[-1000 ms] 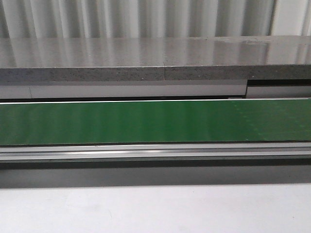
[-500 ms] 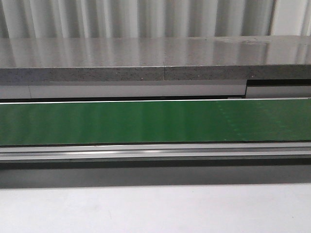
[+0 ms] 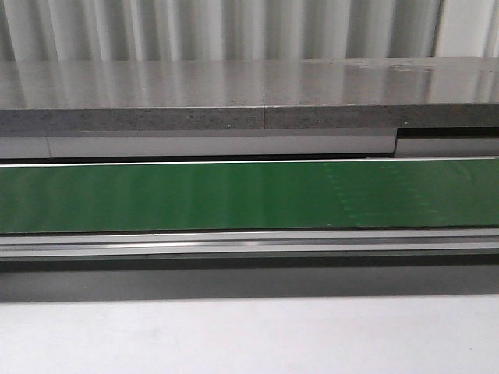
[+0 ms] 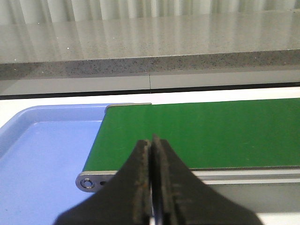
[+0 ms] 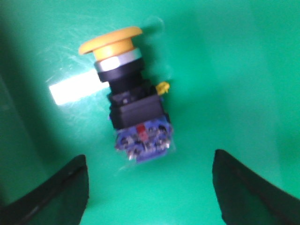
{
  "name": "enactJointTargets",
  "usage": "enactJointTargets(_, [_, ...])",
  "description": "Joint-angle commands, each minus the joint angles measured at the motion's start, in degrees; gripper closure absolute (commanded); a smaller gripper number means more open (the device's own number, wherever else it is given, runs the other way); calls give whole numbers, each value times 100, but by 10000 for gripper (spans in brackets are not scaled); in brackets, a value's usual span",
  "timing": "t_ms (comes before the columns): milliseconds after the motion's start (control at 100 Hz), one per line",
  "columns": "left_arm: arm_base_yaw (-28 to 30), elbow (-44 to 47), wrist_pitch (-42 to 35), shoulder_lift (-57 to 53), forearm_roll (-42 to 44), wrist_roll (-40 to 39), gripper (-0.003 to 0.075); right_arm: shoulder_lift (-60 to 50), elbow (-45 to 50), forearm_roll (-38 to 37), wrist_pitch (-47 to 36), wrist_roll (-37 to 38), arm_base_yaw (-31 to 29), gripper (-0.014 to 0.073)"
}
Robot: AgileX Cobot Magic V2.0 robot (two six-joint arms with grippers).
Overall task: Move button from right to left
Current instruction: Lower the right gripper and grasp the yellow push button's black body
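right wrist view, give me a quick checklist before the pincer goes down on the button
1. Right pincer open: ok, its fingers stand wide apart.
2. Button between the fingers' line: ok, it lies on its side on the green belt, roughly centred, with its yellow cap away from the fingers.
3. Nothing touching the button: ok, the fingers are clear of it.
4. Image sharp enough to judge grasp faces: not ok, the right wrist view is blurred.
5. Left pincer out of the way: ok, shut and empty, near the blue tray.
6. Button seen in the front view: not ok, no button shows there.
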Motion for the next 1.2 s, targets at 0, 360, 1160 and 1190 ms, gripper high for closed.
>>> enactJointTargets(0, [8,148,-470,-199,-24,-44,740,-61,-184,-44,-411,-349,-26,43])
enactJointTargets(360, [8,148,-470,-199,-24,-44,740,375,-415,-44,-600,-447,-26,285])
enactJointTargets(1160, [8,148,-470,-199,-24,-44,740,-1204,-840,1261,739,-209,1076,437])
enactJointTargets(1190, [8,148,-470,-199,-24,-44,740,-1235,-840,1261,837,-169,1104,437])
